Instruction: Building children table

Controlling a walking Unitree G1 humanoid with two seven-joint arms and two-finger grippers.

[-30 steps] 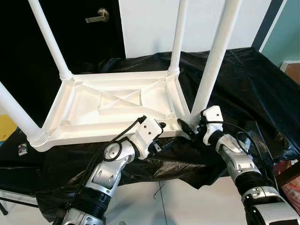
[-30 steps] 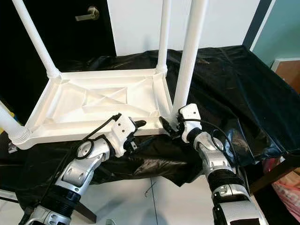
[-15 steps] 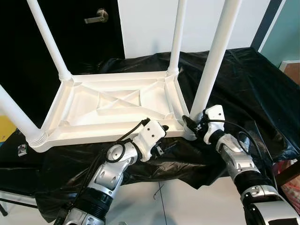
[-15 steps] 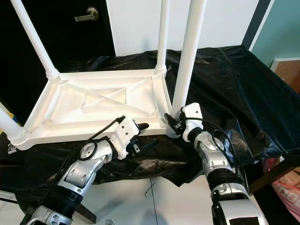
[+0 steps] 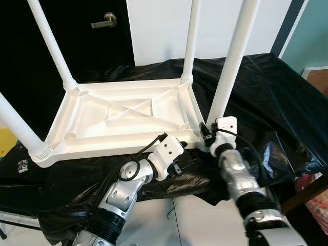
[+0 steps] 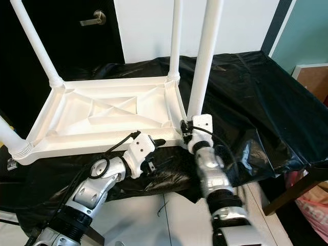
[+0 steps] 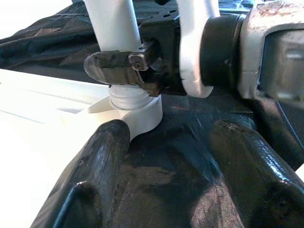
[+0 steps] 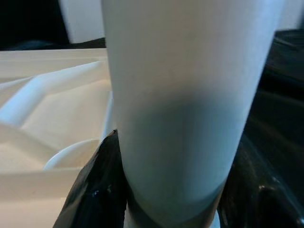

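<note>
Glossy black sheet (image 5: 266, 97); right claw (image 7: 124, 67) grips smooth white leg (image 5: 229, 66).

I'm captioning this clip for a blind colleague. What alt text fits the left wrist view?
The right gripper is clamped round the base of a white plastic table leg where it enters the corner socket of the upturned white plastic tabletop. The left gripper's own black fingers stand open in the foreground over crumpled black plastic sheeting.

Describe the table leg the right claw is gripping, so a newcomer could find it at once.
On the black sheet lies an upturned white table top, with four white legs standing up from its corners. The gripped leg rises from the near corner on the robot's right. Unlike the other three, it has the right claw clamped around its base.
</note>
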